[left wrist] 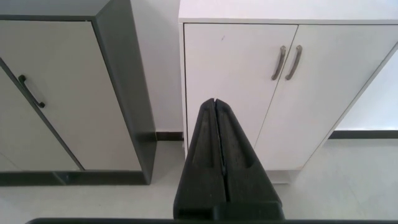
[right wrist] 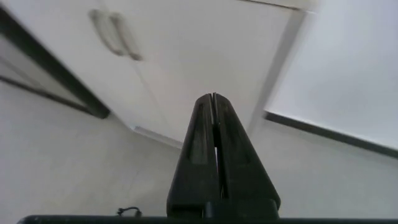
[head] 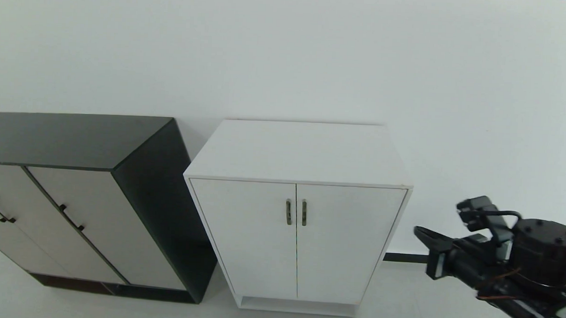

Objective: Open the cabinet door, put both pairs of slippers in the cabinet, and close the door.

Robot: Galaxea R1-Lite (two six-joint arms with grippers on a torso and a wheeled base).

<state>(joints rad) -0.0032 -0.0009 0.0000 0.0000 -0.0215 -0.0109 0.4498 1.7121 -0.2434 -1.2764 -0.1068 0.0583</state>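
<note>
White two-door cabinet, both doors shut, standing against a pale wall
Two slim metal handles sit side by side at its middle seam; just to its left stands a black-framed cabinet with beige doors, a narrow gap between them; the right gripper hangs low off the white cabinet's right side, apart from it, fingers pressed together on nothing; the left gripper points toward the white cabinet's left door, well short of it, fingers likewise pressed flat together.

White two-door cabinet, doors shut, twin handles at centre, against wall
</note>
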